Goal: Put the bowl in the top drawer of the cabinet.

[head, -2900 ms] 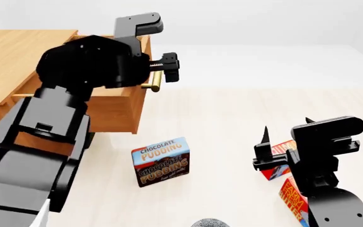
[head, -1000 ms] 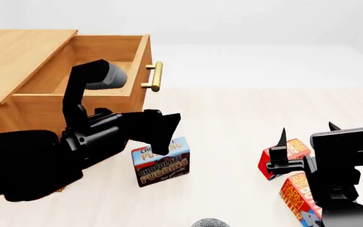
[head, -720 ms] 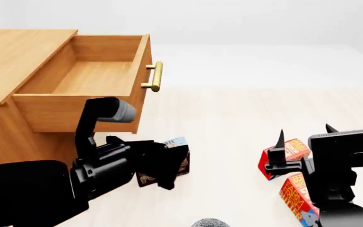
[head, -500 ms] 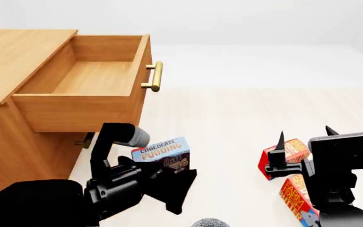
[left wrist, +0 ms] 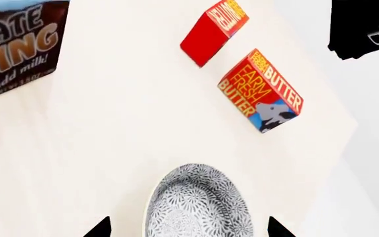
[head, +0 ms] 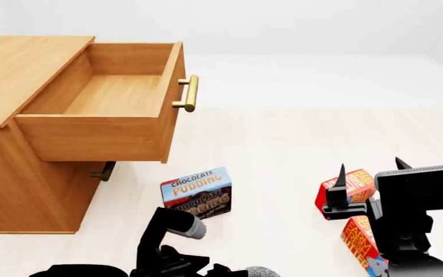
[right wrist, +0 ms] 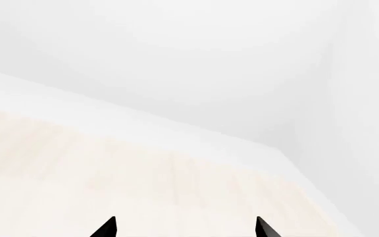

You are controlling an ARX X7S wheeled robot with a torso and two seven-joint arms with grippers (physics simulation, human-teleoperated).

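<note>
The speckled grey-white bowl stands on the pale floor, right between the two spread fingertips of my left gripper, which is open and not touching it. In the head view only the bowl's rim shows at the bottom edge, beside my left arm. The light wooden cabinet stands at the left, its top drawer pulled out and empty, brass handle facing right. My right gripper is open at the right, with nothing between its fingers.
A chocolate pudding box stands in front of the cabinet, near the left arm. A red box and a butter box lie by the right arm. The lower drawer's small handle shows under the open drawer.
My left arm has come away from the drawer handle and swung down past the pudding box to the bottom of the view, over the bowl. The right gripper has hardly moved.
</note>
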